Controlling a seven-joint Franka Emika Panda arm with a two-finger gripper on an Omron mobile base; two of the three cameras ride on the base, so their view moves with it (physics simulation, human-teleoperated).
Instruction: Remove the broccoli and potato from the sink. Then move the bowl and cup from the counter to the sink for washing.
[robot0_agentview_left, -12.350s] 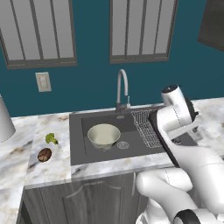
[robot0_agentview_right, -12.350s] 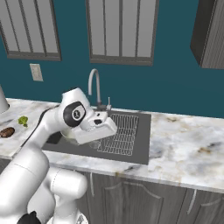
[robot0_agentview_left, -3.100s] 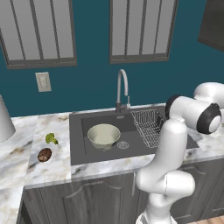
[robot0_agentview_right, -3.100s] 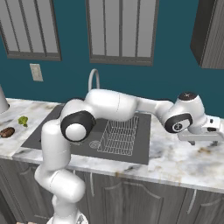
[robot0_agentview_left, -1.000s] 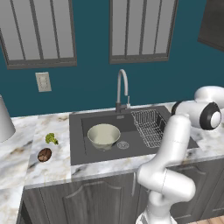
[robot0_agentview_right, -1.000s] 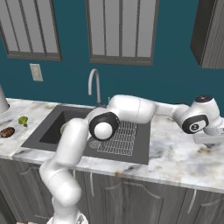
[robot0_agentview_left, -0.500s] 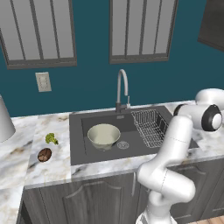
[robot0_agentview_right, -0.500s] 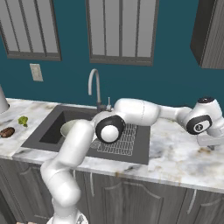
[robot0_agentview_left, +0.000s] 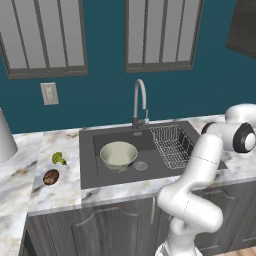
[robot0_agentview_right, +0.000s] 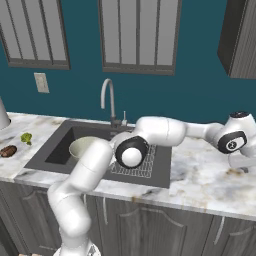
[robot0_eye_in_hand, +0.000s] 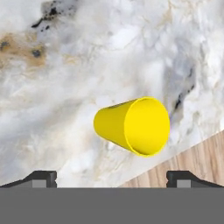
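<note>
Cup (robot0_eye_in_hand: 133, 126) below gripper (robot0_eye_in_hand: 111, 177) (jaws wide); seemingly untouched

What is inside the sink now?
Inside the sink the bowl stands upright left of the wire rack, with the round drain beside it. The basin floor under the bowl is covered.

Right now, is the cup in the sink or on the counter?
On the counter. The hand view shows the cup on marble by the counter's edge, the open hand above it.
</note>
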